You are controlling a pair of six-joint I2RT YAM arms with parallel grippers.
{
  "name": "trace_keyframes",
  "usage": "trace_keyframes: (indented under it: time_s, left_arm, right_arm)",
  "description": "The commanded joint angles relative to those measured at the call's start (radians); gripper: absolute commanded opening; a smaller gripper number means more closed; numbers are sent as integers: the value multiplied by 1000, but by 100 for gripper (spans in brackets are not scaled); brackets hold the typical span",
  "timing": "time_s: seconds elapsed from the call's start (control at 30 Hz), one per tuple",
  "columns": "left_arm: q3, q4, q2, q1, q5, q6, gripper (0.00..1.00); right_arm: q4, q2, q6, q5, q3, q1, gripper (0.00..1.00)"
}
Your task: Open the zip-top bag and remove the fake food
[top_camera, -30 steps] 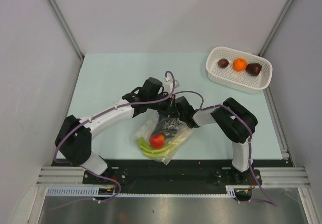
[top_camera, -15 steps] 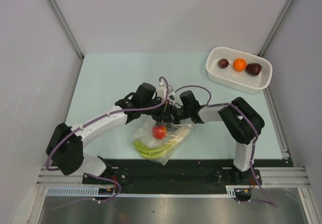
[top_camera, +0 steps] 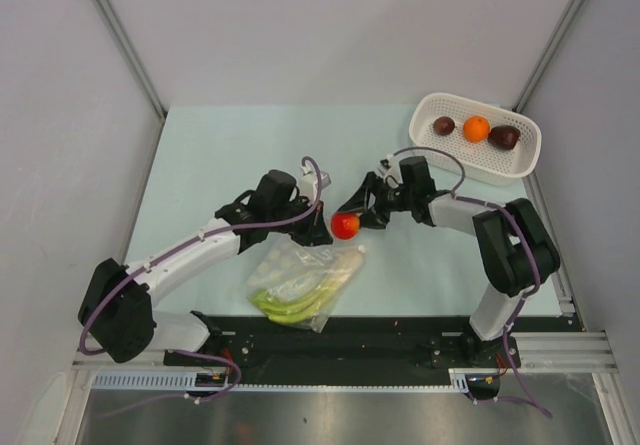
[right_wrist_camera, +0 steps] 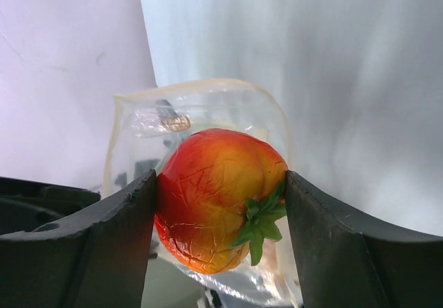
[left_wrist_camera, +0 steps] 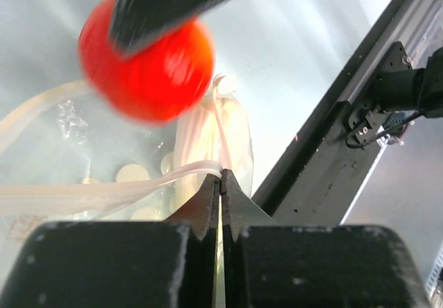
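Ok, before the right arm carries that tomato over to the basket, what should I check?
1. Grip of the right claw on the tomato: ok, pressed from both sides.
2. Tomato out of the zip-top bag: ok, the top view shows it past the bag's mouth.
3. Bag pinned by the left claw: ok, shut on its edge strip.
4. Room in the white basket: ok, bare floor beside the orange ball and two dark lumps.
5. Bag emptied: not ok, green stalks and a pale piece lie inside.
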Motion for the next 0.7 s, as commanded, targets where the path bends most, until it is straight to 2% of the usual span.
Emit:
trace_keyframes:
  time_s: [0.0,0.17,0.3,0.43,0.57,0.67]
  left_arm:
    - [2,5,-27,22,-14,33,0]
    - [25,1,-4,36,-6,40,0]
    - [65,-13,31,48,16,65,0]
    - [126,-47,75,62,19,95,0]
    - [163,-56,97,77,23,123,0]
    - [188,-45,124,88,39,135,0]
  right_arm:
    - [-74,-101,-51,7,74,-139,3]
    - [-97,-133,-23,68,148,-314,3]
    - [-134,-95,-6,131,255,-466,3]
    - [-270,-43,-72,226,371,-613,4]
    - [-352,22,-138,337,482,-696,4]
    - [-403,103,-183,361,577,-723,5]
